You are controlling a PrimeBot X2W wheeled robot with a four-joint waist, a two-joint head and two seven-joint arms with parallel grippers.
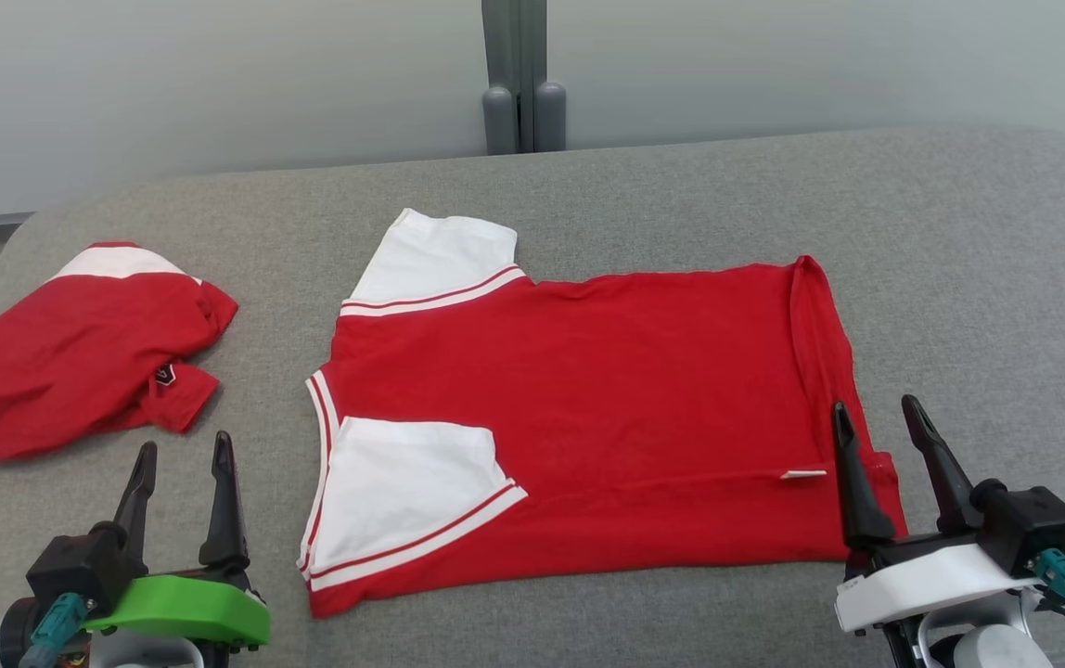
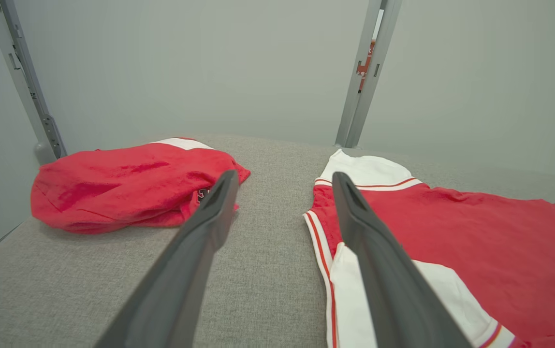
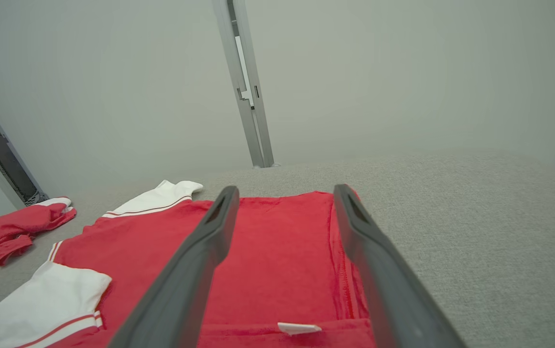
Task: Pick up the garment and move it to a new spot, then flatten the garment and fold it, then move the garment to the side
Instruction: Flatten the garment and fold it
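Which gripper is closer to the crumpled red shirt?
Left. The left gripper is beside the crumpled shirt; the right gripper is over the far end of the flat shirt.

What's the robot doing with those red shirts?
It is folding clothes on a grey table. One red shirt lies spread flat in front of it, with the near white sleeve folded in over the red part. A second, crumpled shirt sits off to the robot's left. Both claws are open and hold nothing: the left claw is between the two shirts and the right claw is at the flat shirt's hem end.
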